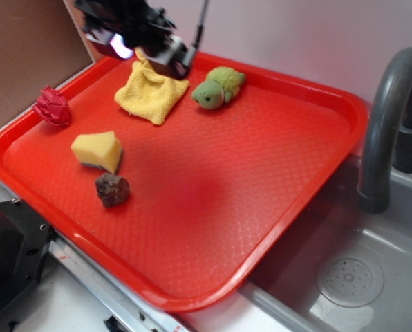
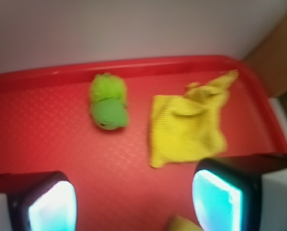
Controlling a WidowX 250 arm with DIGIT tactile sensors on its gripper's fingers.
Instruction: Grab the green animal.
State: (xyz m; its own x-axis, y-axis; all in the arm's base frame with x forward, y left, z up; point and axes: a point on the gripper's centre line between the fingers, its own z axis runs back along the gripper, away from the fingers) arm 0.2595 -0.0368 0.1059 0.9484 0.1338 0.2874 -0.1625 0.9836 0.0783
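My pincer (image 2: 134,202) gapes wide, empty; green animal (image 2: 108,101) sits upper left, so I shift left, straddle it squarely, avoiding the yellow cloth (image 2: 187,127).

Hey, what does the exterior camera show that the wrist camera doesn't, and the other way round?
Only the exterior view shows the red crumpled ball, the yellow sponge wedge, the dark rock, the sink and its grey faucet. Only the wrist view shows the end effector close up, open, with its glowing fingertips. Both show the green animal, the yellow cloth and the red tray.
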